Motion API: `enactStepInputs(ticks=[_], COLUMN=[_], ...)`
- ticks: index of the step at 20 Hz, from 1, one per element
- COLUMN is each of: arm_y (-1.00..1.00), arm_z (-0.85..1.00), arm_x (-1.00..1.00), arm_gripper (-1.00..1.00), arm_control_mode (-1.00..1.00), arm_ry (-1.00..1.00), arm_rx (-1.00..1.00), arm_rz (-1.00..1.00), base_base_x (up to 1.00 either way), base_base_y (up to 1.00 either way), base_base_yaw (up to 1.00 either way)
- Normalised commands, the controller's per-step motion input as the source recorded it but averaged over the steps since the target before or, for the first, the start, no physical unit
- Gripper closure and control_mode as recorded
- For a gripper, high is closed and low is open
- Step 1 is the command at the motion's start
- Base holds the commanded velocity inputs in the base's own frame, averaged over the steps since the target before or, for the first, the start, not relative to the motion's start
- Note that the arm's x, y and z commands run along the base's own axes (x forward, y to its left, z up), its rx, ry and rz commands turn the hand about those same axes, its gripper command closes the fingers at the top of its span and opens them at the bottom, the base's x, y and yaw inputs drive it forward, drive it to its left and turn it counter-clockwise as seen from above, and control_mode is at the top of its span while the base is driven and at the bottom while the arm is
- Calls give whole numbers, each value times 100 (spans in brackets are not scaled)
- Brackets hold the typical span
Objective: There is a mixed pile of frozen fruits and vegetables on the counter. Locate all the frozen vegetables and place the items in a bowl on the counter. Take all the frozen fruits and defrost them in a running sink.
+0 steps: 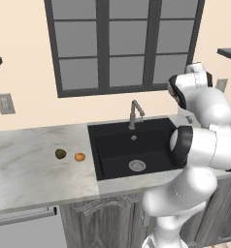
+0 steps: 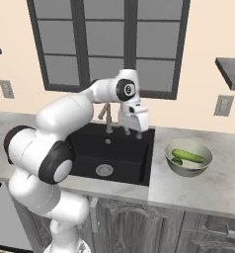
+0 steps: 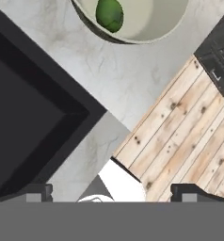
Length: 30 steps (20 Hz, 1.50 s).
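Note:
My gripper hangs open and empty over the right edge of the black sink, fingers pointing down. To its right on the counter stands the pale bowl. In the bowl lie the long green cucumber piece and the small shiny dark green piece. The hand view shows the bowl with the dark green piece at the top and the sink at left. Left of the sink, the olive-brown ball and the orange ball rest on the counter.
A grey gooseneck faucet rises behind the sink, with a window above it. Wall outlets sit on either side. A dark shelf juts out at upper right. Wooden floor planks lie beyond the counter's front edge.

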Motion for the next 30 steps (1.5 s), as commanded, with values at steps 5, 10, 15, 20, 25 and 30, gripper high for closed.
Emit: enactStepInputs(ticks=[5,10,15,20,25,30], arm_y=[25,38,36,32,34,43], arm_z=[-42,-54,-45,-24,-1,-6], arm_x=[-8,-5,-1,-2,1,0], arm_gripper=[-100,-100,-100,-100,-100,-100], arm_control_mode=[-100,-100,-100,-100,-100,-100], arm_ry=[-3,-13,-17,-16,-8,0], arm_rx=[4,-4,-5,-2,8,12], arm_rz=[18,17,16,10,1,5], base_base_x=[0,0,0,0,0,0], base_base_y=[0,0,0,0,0,0], base_base_yaw=[0,0,0,0,0,0])
